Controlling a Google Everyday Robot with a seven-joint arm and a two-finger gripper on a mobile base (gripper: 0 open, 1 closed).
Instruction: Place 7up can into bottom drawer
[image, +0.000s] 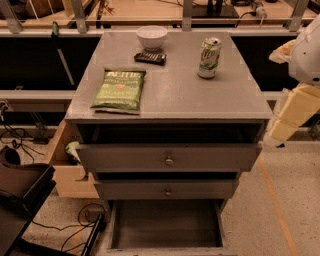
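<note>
the 7up can stands upright on the grey cabinet top, toward the back right corner. we can see its silver top, but its label is too blurred for us to read. the bottom drawer is pulled out at the foot of the cabinet, with its grey floor in shadow. its front wall lies right at the lower edge of our view, and its back part is hidden under the middle drawer. the can and this drawer are well apart.

the gripper hangs at the right edge of the view, beside the cabinet's right side and higher than the top. it is well apart from the can and touches nothing we can see. we make out only cream blocks below a white rounded arm part that is cut off by the frame. we cannot tell whether the pincer is wide or narrow.

a green chip bag lies flat on the left of the top. a white bowl sits at the back, with a dark flat thing that we cannot identify just in front of it. the top drawer stands slightly out, and the gap above it is too dark for us to see inside. to the left, a wooden box is partly hidden by the cabinet.
</note>
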